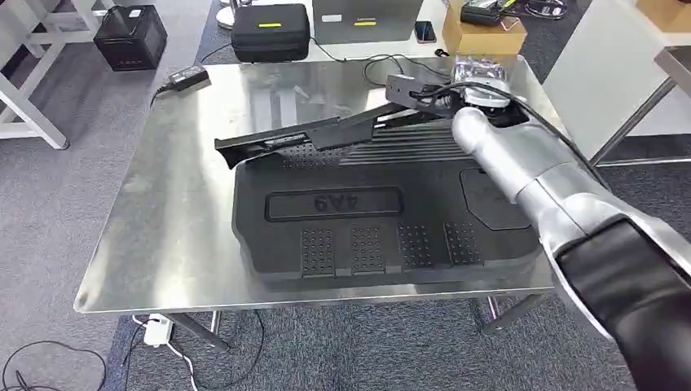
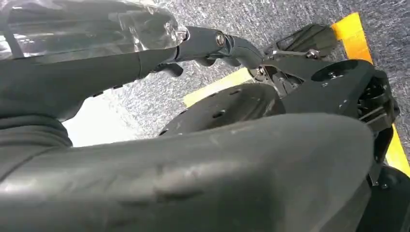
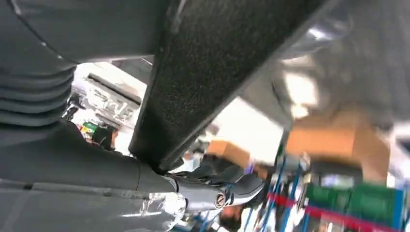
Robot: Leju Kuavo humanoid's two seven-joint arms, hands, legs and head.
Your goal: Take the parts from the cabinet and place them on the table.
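The steel tabletop [image 1: 171,204] carries the largest of the parts, a broad black moulded panel [image 1: 367,236] lying flat across its middle, with perforated patches, a ribbed band along its far edge and a raised label reading "4A9" upside down. It looks stiff and fairly light for its spread, a thing best taken by an edge, since the face gives fingers nothing to catch.

Next in size is the long black trim strip [image 1: 314,134], slanting above the far part of the panel. Its right end is in the right robot hand [image 1: 444,91], and its free end [image 1: 232,145] reaches out to the left, low over the panel's corner; whether it touches I cannot tell. The right wrist view shows a textured black face [image 3: 208,72] close against the closed fingers [image 3: 227,191]. Narrow, rigid and long, held at one end, it will likely lever against the grip and may twist; a hold nearer its middle would steady it.

The left robot hand [image 2: 203,46] holds nothing visible, its dark fingers spread open above the grey floor.

Smallest, a black power adapter [image 1: 187,78] sits at the tabletop's far left corner.
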